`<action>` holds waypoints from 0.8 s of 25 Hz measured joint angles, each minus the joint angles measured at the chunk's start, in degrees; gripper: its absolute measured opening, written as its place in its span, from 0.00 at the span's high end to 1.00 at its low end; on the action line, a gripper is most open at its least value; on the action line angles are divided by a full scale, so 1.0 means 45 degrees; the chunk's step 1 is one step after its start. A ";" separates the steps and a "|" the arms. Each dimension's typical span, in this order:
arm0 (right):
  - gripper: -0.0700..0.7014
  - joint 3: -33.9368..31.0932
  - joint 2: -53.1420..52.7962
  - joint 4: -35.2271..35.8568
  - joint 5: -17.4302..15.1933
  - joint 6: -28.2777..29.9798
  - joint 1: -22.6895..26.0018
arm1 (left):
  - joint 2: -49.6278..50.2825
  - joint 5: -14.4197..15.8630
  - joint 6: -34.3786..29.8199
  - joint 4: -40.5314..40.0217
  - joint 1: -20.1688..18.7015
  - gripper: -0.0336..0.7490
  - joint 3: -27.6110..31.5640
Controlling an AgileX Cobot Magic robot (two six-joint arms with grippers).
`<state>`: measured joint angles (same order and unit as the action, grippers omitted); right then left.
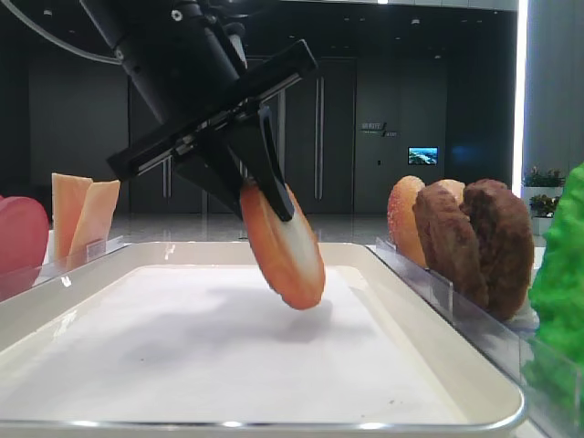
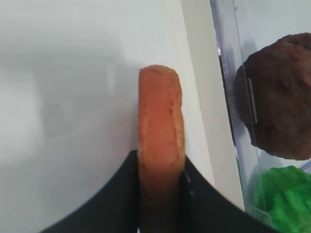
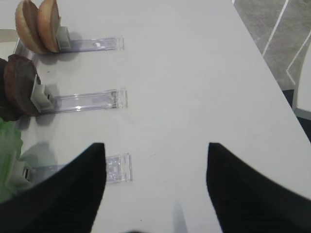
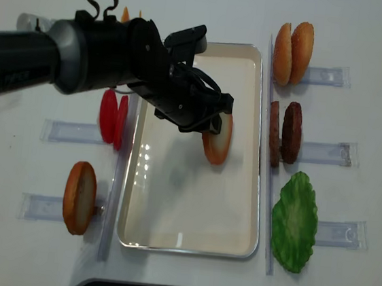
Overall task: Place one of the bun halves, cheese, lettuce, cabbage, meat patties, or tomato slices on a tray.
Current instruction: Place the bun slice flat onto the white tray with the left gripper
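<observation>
Exterior high (realsense) view: the table (image 4: 183,279) is white, and on it lies the cream tray (image 4: 135,198), long side running away from the camera base. The left arm (image 4: 50,56) reaches in from the left edge across the tray's upper half. Its left gripper (image 4: 214,121) is clamped on a bun half (image 4: 217,144), which sticks out below the fingers, edge-on and tilted. In the low exterior high view this bun half hangs above the tray's white lining with a shadow beneath it, not touching; its pale face turns to the right, and the black finger (image 1: 269,178) lies across its upper part. In the left wrist view the bun stands edge-up between the two black jaws, near the tray's right rim.

Right of the tray stand the lettuce (image 4: 295,222), two meat patties (image 4: 284,131) and two more bun halves (image 4: 293,52), all in clear holders (image 4: 327,152). Left of the tray are another bun half (image 4: 79,197), the tomato slices (image 4: 111,117) and, partly hidden by the arm, the cheese (image 1: 82,214).

The right gripper (image 3: 155,189) hovers over bare table beside the holders, its fingers spread wide with nothing between them.
</observation>
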<state>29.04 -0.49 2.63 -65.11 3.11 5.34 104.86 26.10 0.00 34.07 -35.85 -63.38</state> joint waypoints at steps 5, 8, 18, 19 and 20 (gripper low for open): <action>0.35 0.0000 0.0000 0.0000 0.0000 0.0000 0.0000 | 0.0249 0.0000 0.0000 -0.0016 0.0000 0.78 0.0000; 0.35 0.0000 0.0000 0.0000 0.0000 0.0000 0.0000 | 0.0249 0.0013 0.0000 -0.0143 0.0000 0.78 0.0000; 0.35 0.0000 0.0000 0.0000 0.0000 0.0000 0.0000 | 0.0272 0.1452 0.0177 -0.1105 0.0348 0.41 -0.0036; 0.35 0.0000 0.0000 0.0000 0.0000 0.0000 0.0000 | 0.0272 0.1737 0.0364 -0.1333 0.0512 0.38 -0.0036; 0.35 0.0000 0.0000 0.0000 0.0000 0.0000 0.0000 | 0.0226 0.2011 0.0563 -0.1623 0.0697 0.35 -0.0036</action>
<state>29.04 -0.49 2.63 -65.11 3.11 5.34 105.87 35.15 2.53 26.77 -32.71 -63.55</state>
